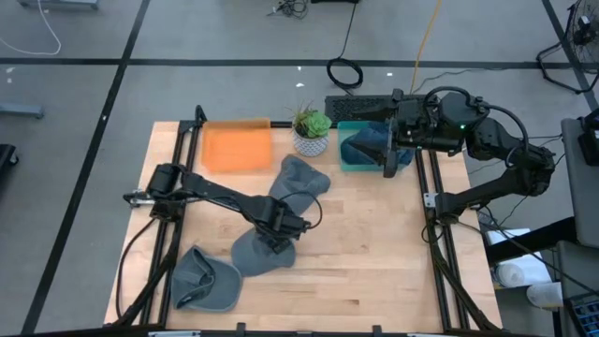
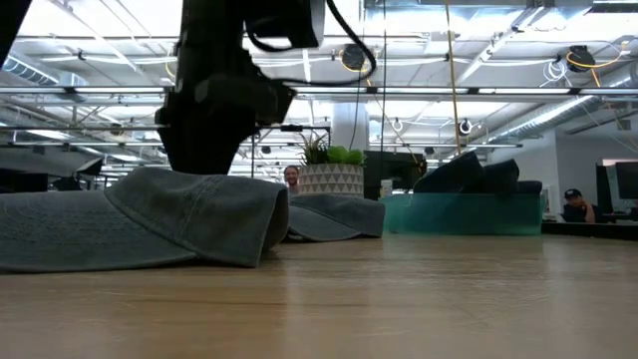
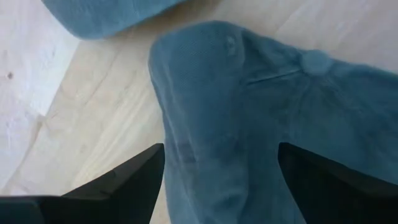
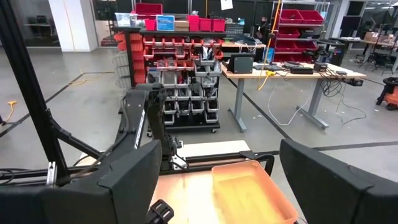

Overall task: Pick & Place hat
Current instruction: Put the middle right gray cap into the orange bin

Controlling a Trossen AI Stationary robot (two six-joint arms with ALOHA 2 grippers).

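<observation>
Near the counter's [image 1: 374, 243] front left corner: a grey cap [image 1: 208, 281], lying flat, close beside the next one.

Just right of it: a second cap [image 1: 263, 251], with the left tool [image 1: 283, 225] down over its upper edge. In the left wrist view, fingers [image 3: 118, 186] spread wide, one on either side of the blue-grey cloth [image 3: 249, 124], holding nothing; cannot tell whether the tips touch the fabric. In the low view, the same cap [image 2: 150, 227] large in the foreground, flat on the wood, the dark arm rising straight above it.

At the back left: an orange bin [image 1: 238, 147], seen also in the right wrist view [image 4: 249, 190].

Middle of the counter: a third cap [image 1: 301, 183], lying between the arm's elbow and the plant pot, its top edge near the pot.

Behind it: a small potted plant [image 1: 311, 131], white patterned pot, green leaves; in the low view [image 2: 331, 172] upright beyond the caps.

Further right, at the back: a teal bin [image 1: 360, 150] with a dark hat [image 1: 374, 142] inside, its crown showing above the rim in the low view [image 2: 469, 175].

Above that bin's right edge: the right tool [image 1: 391, 140], raised clear of the counter. In the right wrist view, fingers [image 4: 329, 180] wide apart and empty.
</observation>
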